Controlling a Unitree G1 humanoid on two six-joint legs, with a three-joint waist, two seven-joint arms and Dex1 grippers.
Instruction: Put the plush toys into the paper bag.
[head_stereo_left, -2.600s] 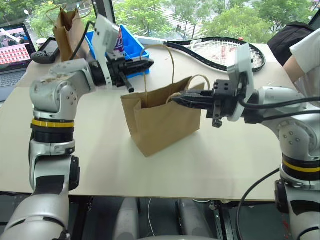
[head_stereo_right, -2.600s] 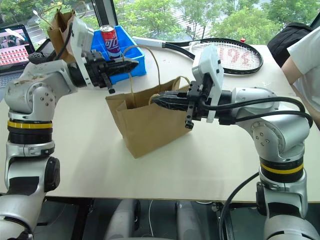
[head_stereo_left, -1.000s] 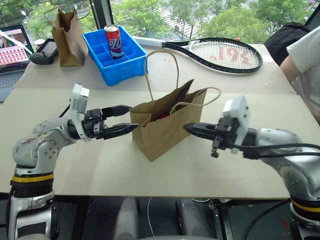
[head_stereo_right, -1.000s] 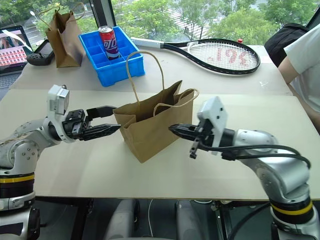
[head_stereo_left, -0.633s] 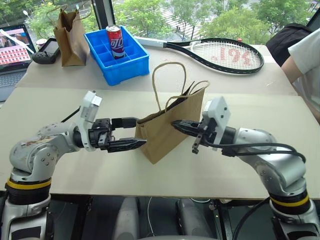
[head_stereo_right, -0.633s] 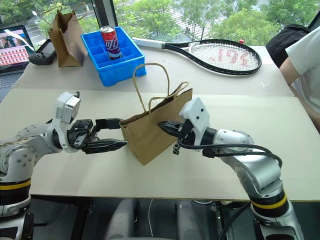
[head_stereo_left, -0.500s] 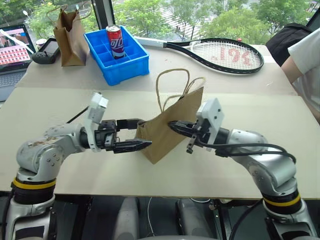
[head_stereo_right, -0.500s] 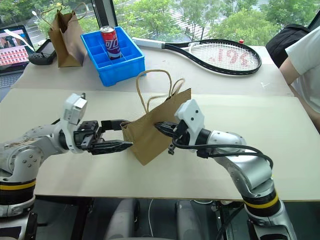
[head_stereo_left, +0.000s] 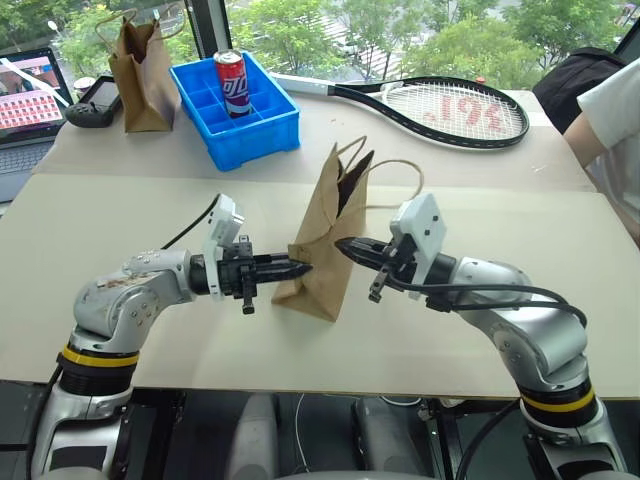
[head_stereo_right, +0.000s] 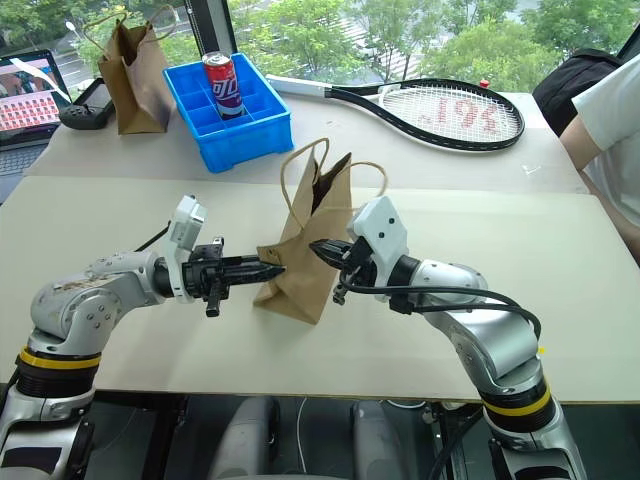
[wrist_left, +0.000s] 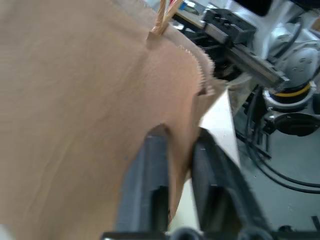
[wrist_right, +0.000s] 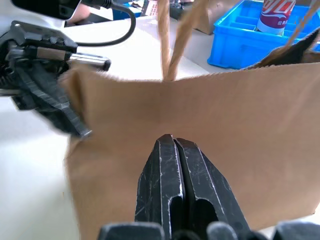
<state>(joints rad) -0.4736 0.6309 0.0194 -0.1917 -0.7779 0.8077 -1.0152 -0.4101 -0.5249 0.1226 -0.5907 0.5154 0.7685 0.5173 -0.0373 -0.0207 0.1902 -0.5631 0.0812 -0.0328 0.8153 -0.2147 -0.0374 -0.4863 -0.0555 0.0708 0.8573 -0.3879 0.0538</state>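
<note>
Nearest to us, the left gripper (head_stereo_left: 302, 268) points level at the near side edge of the wide brown kraft paper bag with twine loop handles (head_stereo_left: 325, 240); in its wrist view the black fingers (wrist_left: 150, 170) are closed on that paper edge. The right gripper (head_stereo_left: 343, 247) comes in from the other side, its fingers (wrist_right: 172, 165) pressed together, empty, tips against the bag's broad face. The bag stands tilted and squeezed narrow between them on the pale tabletop (head_stereo_left: 120, 225), mouth up.

We see neither plush toy on the table. We judge they are probably already inside, so the task looks close to done, but the bag's interior is hidden, so we cannot confirm it. What seems left is releasing the bag and leaving it standing.

Farther back stand a blue compartment tray (head_stereo_left: 240, 110) holding a red drink can (head_stereo_left: 230, 82), a narrower crumpled brown paper bag (head_stereo_left: 140, 62) and a black tennis racket (head_stereo_left: 440, 105).
</note>
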